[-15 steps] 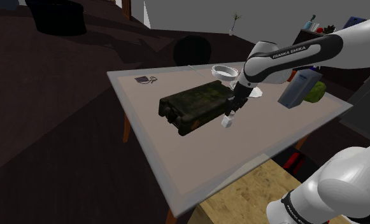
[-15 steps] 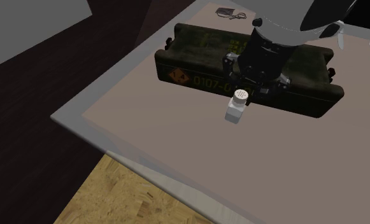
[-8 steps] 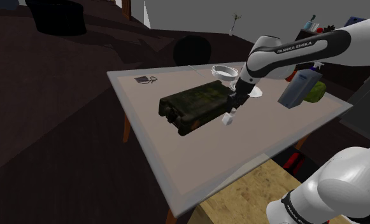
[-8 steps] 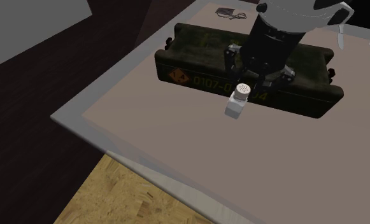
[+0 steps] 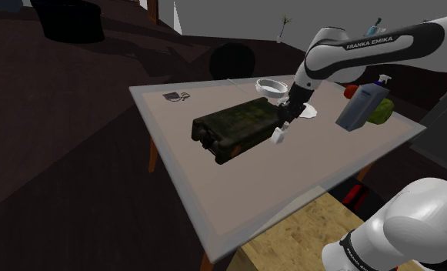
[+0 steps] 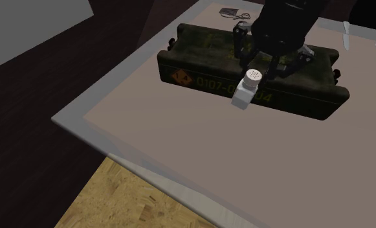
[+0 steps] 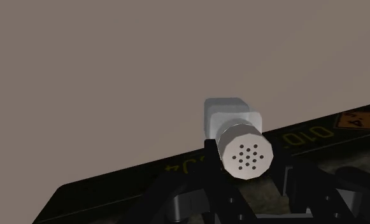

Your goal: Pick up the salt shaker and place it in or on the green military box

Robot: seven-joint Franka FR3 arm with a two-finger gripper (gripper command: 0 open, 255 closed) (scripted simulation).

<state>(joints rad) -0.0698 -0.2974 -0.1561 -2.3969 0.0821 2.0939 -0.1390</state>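
Plainly, the jaws are clamped on the white salt shaker [image 6: 245,92], gripping it just under its holed cap. It hangs tilted, cap leaning toward 1 o'clock in the second exterior view, right before the long lettered side of the dark green box [image 6: 199,48], at the box's 6 o'clock. Its base is clear of the tabletop [image 6: 147,126]. In the shoulder view a white bowl [image 5: 271,84] sits at the box's 1 o'clock and a blue bottle [image 5: 360,109] at its 3 o'clock.
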